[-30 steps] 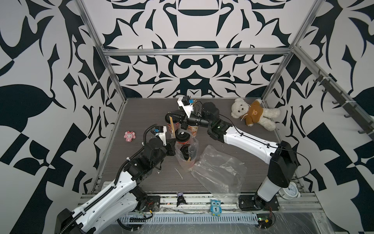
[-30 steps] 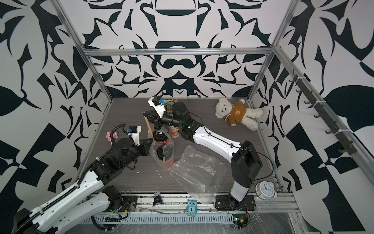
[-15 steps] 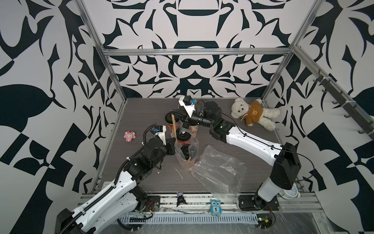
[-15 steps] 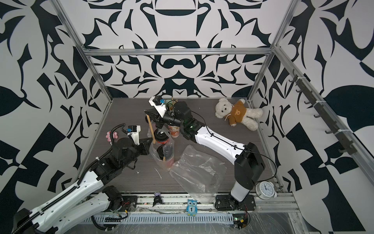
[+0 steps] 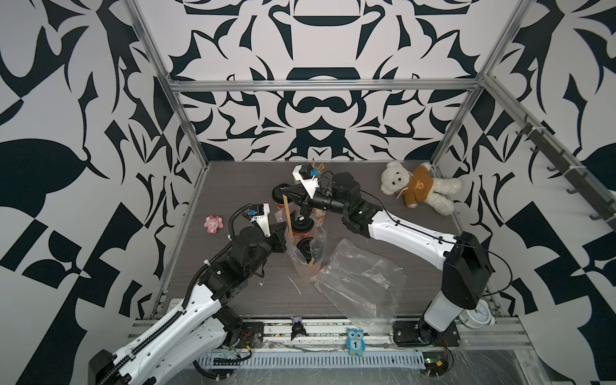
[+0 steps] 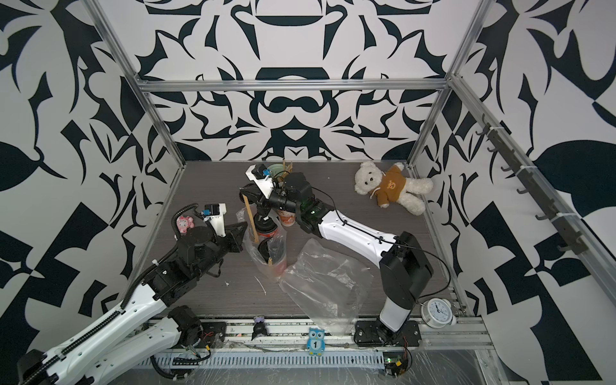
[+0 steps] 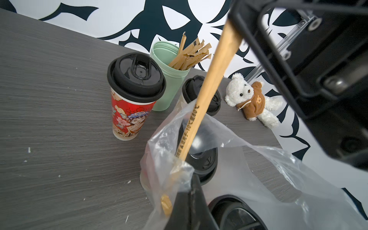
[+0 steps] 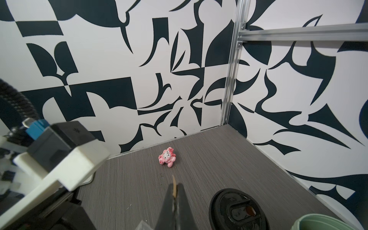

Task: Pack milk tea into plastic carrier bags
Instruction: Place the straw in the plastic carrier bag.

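Observation:
My left gripper (image 5: 284, 238) (image 7: 192, 178) is shut on the rim of a clear plastic carrier bag (image 5: 305, 263) (image 7: 249, 165), holding it up. Two black-lidded milk tea cups (image 5: 305, 248) (image 7: 205, 159) stand inside it. My right gripper (image 5: 283, 190) (image 8: 174, 188) is shut on a brown paper-wrapped straw (image 5: 288, 218) (image 7: 201, 111). The straw hangs with its lower end inside the bag. A red milk tea cup (image 7: 130, 111) (image 5: 278, 200) and a cream one (image 7: 199, 93) (image 5: 318, 218) stand outside the bag. The second carrier bag (image 5: 360, 283) lies flat at the front right.
A mint-green cup of straws (image 7: 169, 85) stands behind the red cup. A teddy bear (image 5: 418, 186) lies at the back right, and a pink toy (image 5: 212, 224) (image 8: 167, 157) lies at the left. A clock (image 6: 436, 311) sits by the right arm's base.
My right gripper has shifted slightly and the straw now hangs lower, with its end inside the bag. The left gripper keeps its hold on the bag.

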{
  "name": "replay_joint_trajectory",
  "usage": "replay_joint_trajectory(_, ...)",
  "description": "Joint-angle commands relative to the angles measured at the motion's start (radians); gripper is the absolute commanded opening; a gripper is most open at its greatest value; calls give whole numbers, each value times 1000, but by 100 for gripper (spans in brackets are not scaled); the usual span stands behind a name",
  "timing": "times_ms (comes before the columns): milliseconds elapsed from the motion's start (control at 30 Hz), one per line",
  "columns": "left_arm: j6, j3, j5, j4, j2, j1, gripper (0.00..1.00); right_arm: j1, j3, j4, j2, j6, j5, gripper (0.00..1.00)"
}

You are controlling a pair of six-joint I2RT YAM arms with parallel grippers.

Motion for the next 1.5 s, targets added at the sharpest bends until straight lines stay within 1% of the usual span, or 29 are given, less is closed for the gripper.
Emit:
replay_joint_trajectory(0, 13, 32, -16, 26, -8, 0, 0, 1, -9, 72, -4, 22, 4, 0)
replay_joint_trajectory(533, 39, 50, -23, 64, -17, 0, 0, 3, -80, 82, -2, 31, -28, 0)
replay_joint_trajectory(1000, 31, 46, -23, 54, -7, 0, 0, 3, -177, 157, 9, 135, -32, 0)
replay_joint_trajectory(1267, 30, 40, -24, 49, -12, 0, 0, 6, -186, 137, 20, 169, -42, 0)
replay_joint_trajectory(1300, 30, 39, -24, 49, -11, 1, 0, 7, -186, 128, 19, 167, -43, 3)
replay_joint_trajectory(1400, 28, 36, -23, 53, -12, 0, 0, 7, -184, 103, 4, 160, -43, 21)
replay_joint_trajectory(1467, 27, 35, -21, 54, -11, 0, 0, 7, -182, 92, -12, 154, -40, 29)
